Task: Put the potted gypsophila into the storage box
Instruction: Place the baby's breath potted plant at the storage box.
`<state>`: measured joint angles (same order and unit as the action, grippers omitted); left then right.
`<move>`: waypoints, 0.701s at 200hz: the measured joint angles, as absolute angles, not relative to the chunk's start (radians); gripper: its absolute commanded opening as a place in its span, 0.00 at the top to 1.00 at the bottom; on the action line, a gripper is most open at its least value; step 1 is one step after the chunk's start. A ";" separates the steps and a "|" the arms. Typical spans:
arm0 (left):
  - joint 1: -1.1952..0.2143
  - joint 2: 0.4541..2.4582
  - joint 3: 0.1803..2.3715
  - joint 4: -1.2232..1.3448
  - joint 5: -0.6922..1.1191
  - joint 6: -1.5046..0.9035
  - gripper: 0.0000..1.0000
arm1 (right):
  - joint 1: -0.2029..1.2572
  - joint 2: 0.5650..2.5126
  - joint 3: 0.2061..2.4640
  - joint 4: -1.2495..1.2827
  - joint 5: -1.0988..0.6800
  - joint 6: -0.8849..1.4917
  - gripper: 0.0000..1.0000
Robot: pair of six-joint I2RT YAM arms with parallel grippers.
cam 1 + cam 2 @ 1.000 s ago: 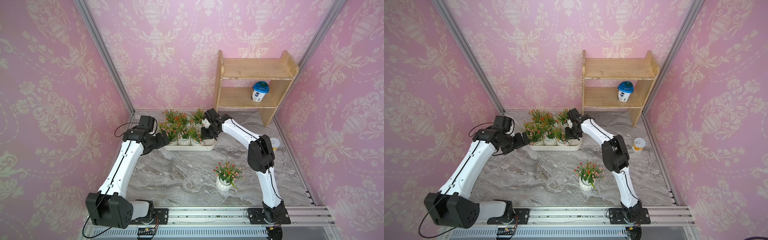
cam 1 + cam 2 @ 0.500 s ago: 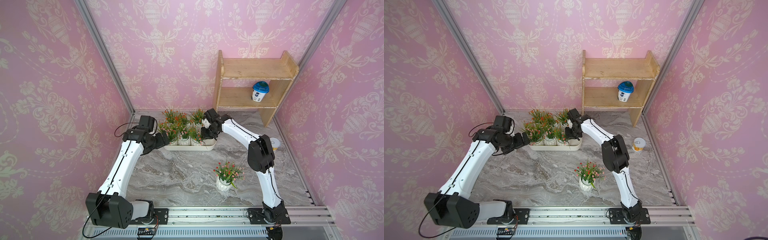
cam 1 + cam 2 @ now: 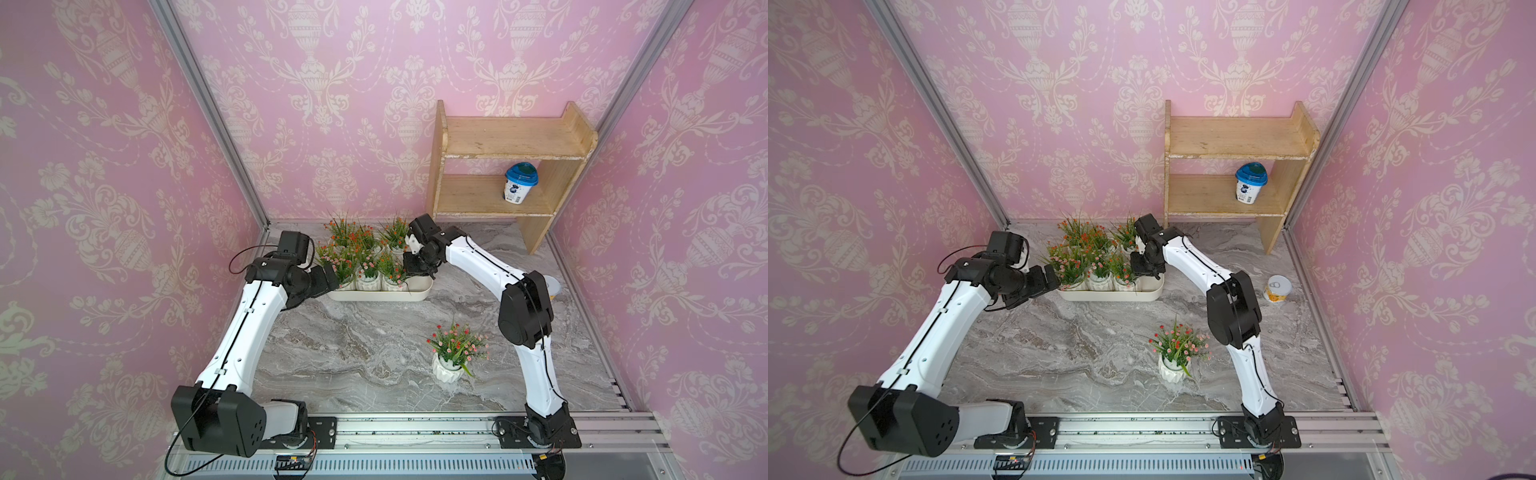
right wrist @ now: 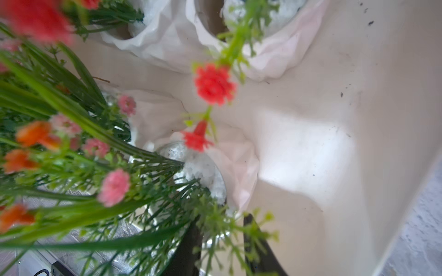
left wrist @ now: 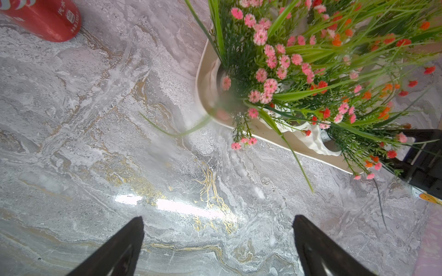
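Note:
The cream storage box (image 3: pixel 380 294) (image 3: pixel 1113 295) lies at the back of the table and holds several potted gypsophila (image 3: pixel 368 259). One more potted gypsophila (image 3: pixel 451 355) (image 3: pixel 1177 353) stands alone on the marble near the front right. My right gripper (image 3: pixel 417 266) (image 4: pixel 222 218) hangs over the box's right end. Its fingers stand slightly apart, with green sprigs of the pot below (image 4: pixel 198 167) lying across the gap. My left gripper (image 3: pixel 328 277) (image 5: pixel 218 217) is wide open over bare marble by the box's left end (image 5: pixel 199 78) and holds nothing.
A wooden two-tier shelf (image 3: pixel 507 141) stands at the back right, with a blue-lidded cup (image 3: pixel 519 188) on its lower board. A small tin can (image 3: pixel 1277 288) sits by the right wall. In the left wrist view a red soda can (image 5: pixel 45 19) lies left of the box.
The right gripper's jaws have parted a little over the box's right end. Only the right arm has visibly moved.

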<state>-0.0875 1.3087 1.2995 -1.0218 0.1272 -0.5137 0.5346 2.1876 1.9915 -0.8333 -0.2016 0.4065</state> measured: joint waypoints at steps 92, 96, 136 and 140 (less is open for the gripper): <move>-0.088 1.309 1.299 -1.026 0.127 -0.514 0.01 | 0.475 2.027 1.972 -0.875 -0.133 0.380 0.64; -0.088 1.309 1.299 -1.028 0.127 -0.514 0.01 | 0.470 2.017 1.967 -0.875 -0.131 0.377 0.63; -0.088 1.309 1.299 -1.030 0.131 -0.514 0.01 | 0.427 1.906 1.872 -0.880 -0.100 0.364 0.45; -0.088 1.309 1.299 -1.030 0.132 -0.514 0.01 | 0.423 1.893 1.859 -0.882 -0.093 0.372 0.41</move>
<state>-0.0875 1.3087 1.2995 -1.0302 0.1318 -0.5140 0.4229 1.8931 1.8587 -0.8818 -0.0933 0.3717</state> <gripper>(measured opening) 0.991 0.499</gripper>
